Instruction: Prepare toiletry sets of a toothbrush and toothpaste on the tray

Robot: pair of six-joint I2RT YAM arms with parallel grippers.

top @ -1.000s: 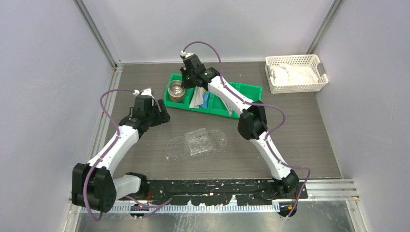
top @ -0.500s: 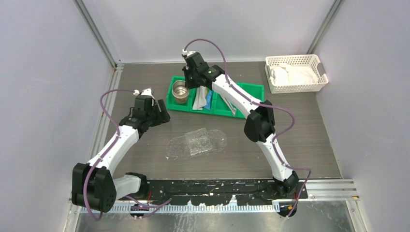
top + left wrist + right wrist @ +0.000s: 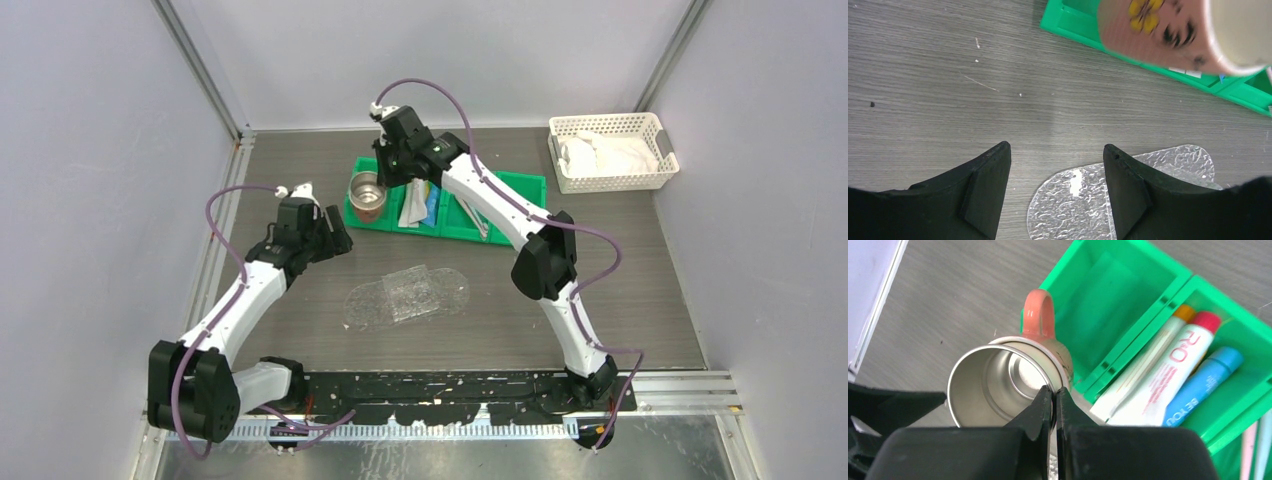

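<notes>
The see-through tray [image 3: 408, 295] lies empty on the table and also shows in the left wrist view [image 3: 1083, 205]. My right gripper [image 3: 1054, 392] is shut on the rim of a pink, metal-lined cup [image 3: 993, 385] and holds it raised over the left end of the green bin [image 3: 500, 190]. In the bin lie a white tube with a red cap [image 3: 1168, 370], a blue tube [image 3: 1198, 385] and a yellow-orange tube [image 3: 1184, 312]. Toothbrush handles [image 3: 1255, 450] show at the view's right edge. My left gripper [image 3: 1057, 155] is open and empty above the tray's left end.
A white lattice basket [image 3: 610, 150] with white cloth stands at the back right. The bin's left compartment [image 3: 1108, 295] is empty. The held cup [image 3: 1168, 30] hangs in front of the left wrist camera.
My right gripper has lifted the cup out of the bin's left compartment and carried it a little to the left. The left arm has not moved.
</notes>
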